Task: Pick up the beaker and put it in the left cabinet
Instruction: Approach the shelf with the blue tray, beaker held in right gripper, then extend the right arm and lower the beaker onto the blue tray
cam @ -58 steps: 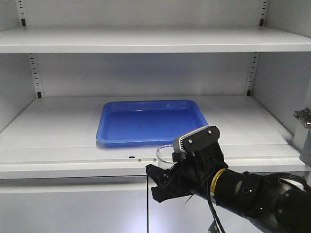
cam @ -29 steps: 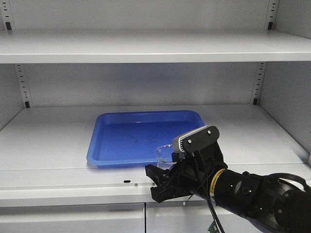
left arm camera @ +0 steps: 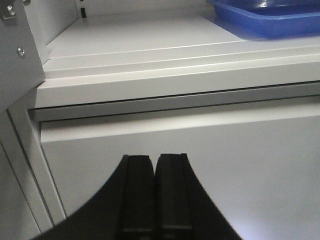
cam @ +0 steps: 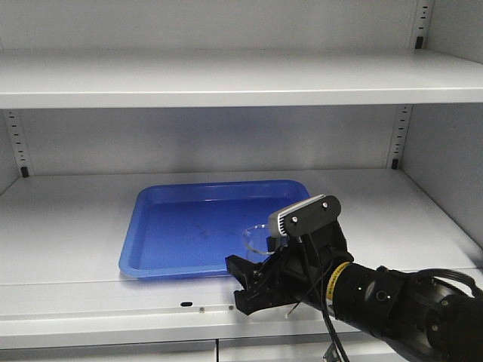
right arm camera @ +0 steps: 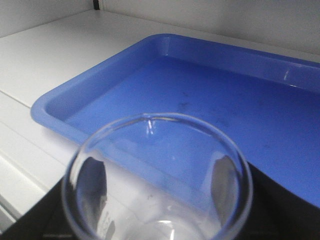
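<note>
Down at the left, below the front lip of the shelf, the left gripper [left arm camera: 154, 192] points at a plain grey panel with its two black fingers pressed flat together and nothing between them. Above it stands the left cabinet [cam: 68, 219], light grey, with a slotted rail [cam: 16, 143] running up its back left corner and a second wide shelf [cam: 226, 75] overhead. A blue plastic tray [cam: 189, 226] lies flat on the lower shelf, a little left of centre, its long side parallel to the front edge. At the tray's front right corner is the beaker [cam: 256, 240], clear glass, mouth up (from the front only its rim and upper wall show over the black fingers). It is held in the right gripper [cam: 245, 286], whose jaws are wide apart around the glass; in the right wrist view the dark pads [right arm camera: 92, 180] show through the wall on both sides. I cannot tell whether its base touches anything. A grey wrist camera [cam: 304, 215] sits atop that gripper, and the black right arm [cam: 392, 302] leads off to the lower right, under the other slotted rail [cam: 400, 136].
</note>
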Controlling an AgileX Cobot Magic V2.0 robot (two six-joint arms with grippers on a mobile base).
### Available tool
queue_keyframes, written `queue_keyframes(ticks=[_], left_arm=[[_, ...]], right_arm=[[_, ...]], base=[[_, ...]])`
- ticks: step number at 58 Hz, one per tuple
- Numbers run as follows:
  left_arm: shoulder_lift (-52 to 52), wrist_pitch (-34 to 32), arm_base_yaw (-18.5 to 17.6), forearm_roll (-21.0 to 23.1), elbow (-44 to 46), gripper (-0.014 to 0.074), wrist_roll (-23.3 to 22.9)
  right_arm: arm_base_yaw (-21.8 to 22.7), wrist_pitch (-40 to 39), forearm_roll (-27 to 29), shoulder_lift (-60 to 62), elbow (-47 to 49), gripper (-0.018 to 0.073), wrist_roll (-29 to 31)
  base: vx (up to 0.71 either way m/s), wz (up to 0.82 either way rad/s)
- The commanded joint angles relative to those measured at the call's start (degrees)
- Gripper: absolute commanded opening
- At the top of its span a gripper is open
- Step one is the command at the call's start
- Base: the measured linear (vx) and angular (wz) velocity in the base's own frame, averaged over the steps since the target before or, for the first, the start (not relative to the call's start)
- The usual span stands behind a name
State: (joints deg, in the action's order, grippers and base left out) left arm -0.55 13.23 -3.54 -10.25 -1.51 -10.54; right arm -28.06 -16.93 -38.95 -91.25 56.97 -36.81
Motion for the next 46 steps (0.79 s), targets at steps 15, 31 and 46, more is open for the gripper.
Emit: queue_keyframes(ticks=[15,31,46], left_arm=[[-1.0,-4.4,0.0,0.3,0.5,0.0003,-0.2],[-1.0,-4.4,0.0,0.3,0.5,0.0003,-0.2],[-1.0,-4.4,0.0,0.3,0.5,0.0003,-0.2]], right_arm=[[0.2,-5.8,0.7,2.2,1.7,0.0008,0.3],[0.2,-4.8,8.7,-3.5,9.9,0.0008,4.4],[0.2,-0.6,9.6,-16.7,27.3,0.0010,7.7]], base=[[0.01,-0.02],[0.00,0.00],[0.00,0.00]])
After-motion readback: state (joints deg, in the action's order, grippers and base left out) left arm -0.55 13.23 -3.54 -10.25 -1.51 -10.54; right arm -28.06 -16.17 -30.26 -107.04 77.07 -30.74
